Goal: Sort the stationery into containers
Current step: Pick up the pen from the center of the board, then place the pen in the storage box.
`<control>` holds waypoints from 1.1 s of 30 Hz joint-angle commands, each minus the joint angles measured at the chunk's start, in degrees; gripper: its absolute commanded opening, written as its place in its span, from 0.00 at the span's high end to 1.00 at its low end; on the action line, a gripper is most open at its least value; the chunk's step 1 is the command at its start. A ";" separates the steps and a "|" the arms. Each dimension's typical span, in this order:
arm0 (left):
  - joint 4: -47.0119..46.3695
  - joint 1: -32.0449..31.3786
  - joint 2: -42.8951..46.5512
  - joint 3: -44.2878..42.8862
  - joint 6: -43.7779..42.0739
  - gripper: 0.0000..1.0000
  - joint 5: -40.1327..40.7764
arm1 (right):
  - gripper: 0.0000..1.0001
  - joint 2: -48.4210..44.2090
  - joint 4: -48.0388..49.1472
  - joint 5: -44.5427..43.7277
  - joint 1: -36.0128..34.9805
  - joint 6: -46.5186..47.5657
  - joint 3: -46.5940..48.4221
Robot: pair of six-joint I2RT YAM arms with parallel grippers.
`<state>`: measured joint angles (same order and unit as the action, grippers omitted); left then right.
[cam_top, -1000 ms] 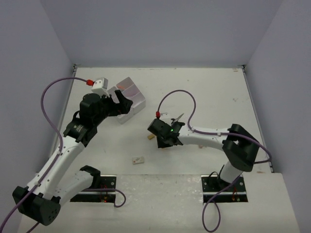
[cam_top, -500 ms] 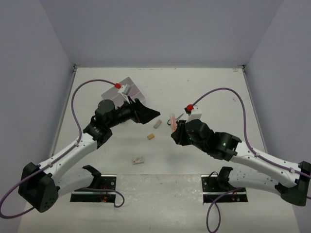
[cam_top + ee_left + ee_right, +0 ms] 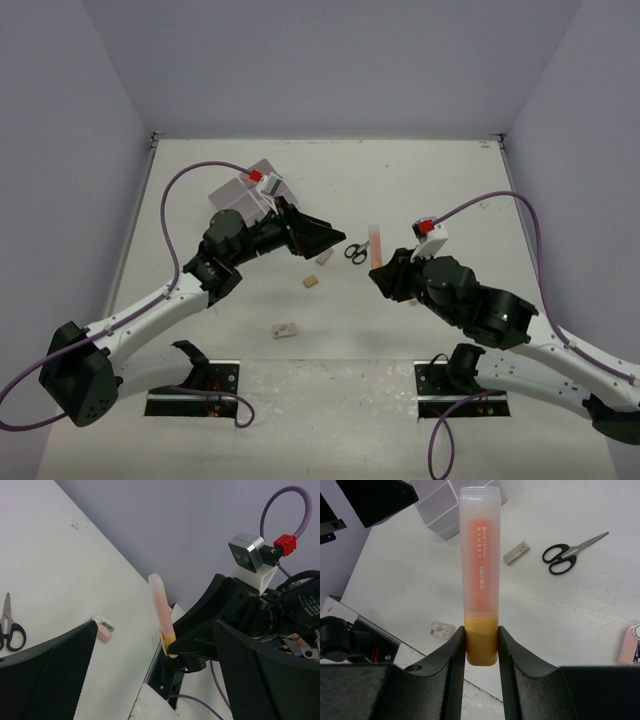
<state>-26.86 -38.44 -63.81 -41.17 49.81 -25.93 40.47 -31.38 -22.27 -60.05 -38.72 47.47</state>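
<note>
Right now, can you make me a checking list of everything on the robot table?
Surface: white table, few faint marks.
Job's things: orange highlighter held by the right gripper; scissors, beige eraser, smaller beige eraser, white eraser and pink piece lie loose; containers far left.
Clutter: nothing seen.
Grippers: left gripper open and empty; right gripper shut on the highlighter's orange end.
Cables: left purple cable and right purple cable loop in the air above the arms.
Surroundings: plain pale walls on three sides.
</note>
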 commanded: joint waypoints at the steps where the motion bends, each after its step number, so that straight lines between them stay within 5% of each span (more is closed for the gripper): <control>1: -4.60 -0.32 2.79 -0.42 0.99 0.00 1.66 | 1.00 -1.44 3.73 -0.15 -0.32 3.50 -0.79; 33: -16.88 -0.98 3.34 6.75 9.76 0.00 5.45 | 1.00 -6.77 9.28 7.55 -0.27 9.21 -1.64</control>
<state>-40.50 -38.57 -60.52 -34.02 58.47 -20.87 34.12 -26.04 -17.85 -60.05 -31.42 46.11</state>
